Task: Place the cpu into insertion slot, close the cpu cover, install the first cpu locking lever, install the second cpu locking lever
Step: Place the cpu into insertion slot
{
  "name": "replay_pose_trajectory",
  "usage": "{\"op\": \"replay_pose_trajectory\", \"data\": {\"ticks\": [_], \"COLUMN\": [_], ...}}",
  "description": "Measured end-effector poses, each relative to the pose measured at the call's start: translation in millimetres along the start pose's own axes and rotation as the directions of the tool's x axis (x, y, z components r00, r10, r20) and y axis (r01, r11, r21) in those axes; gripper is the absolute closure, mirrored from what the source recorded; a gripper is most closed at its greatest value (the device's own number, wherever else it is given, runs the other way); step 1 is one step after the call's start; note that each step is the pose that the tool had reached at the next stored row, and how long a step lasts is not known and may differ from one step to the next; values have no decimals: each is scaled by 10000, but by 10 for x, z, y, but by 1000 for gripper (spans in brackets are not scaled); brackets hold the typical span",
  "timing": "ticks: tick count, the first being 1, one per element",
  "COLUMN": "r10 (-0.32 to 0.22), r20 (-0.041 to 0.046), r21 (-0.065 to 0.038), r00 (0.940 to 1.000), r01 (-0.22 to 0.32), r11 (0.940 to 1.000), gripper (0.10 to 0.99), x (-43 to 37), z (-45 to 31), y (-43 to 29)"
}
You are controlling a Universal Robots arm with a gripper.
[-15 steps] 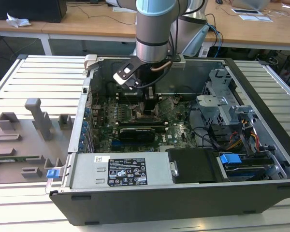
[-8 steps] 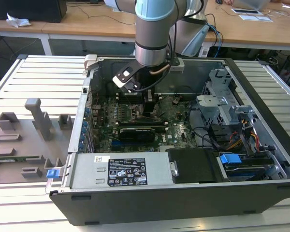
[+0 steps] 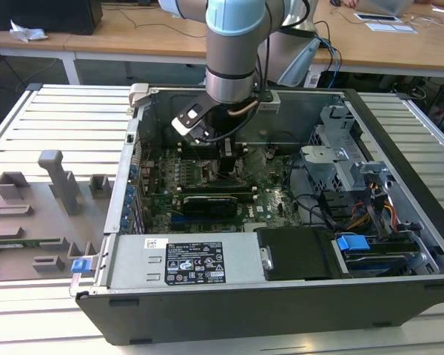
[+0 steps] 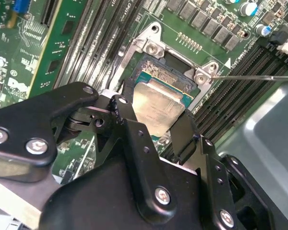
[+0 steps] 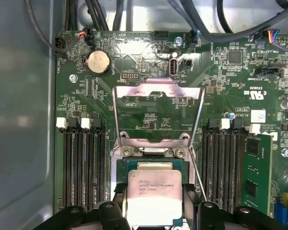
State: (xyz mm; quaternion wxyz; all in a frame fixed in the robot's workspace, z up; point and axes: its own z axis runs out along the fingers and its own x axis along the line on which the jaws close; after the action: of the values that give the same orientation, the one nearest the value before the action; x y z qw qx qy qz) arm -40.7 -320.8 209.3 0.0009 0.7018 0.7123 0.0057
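cpu (image 5: 153,199) clamped in claw (image 5: 154,191), held at, possibly not seated in, insertion slot (image 4: 165,75); cpu cover (image 5: 157,91) raised, locking levers (image 5: 198,178) undone.

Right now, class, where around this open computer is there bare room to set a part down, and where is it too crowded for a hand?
Free: bare table beyond the fixture board, beside the case on the exterior view's left. Crowded: at the slot, where the gripper holds the cpu between memory slots, beside the open cover; cables crowd the drive bay.
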Motion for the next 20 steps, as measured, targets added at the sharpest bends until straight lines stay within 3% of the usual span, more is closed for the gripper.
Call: {"op": "replay_pose_trajectory", "data": {"ticks": [8,18,19,20], "r10": [12,46,46,47], "r20": [-1,-3,-3,-1], "r21": [0,-1,-1,-1], "r00": [10000,10000,10000,10000], "r01": [-12,-46,-46,-47], "r11": [10000,10000,10000,10000], "gripper": [541,541,533,467], "x": [0,0,0,0], "z": [74,102,102,102], "y": [-33,-20,-20,-20]}}
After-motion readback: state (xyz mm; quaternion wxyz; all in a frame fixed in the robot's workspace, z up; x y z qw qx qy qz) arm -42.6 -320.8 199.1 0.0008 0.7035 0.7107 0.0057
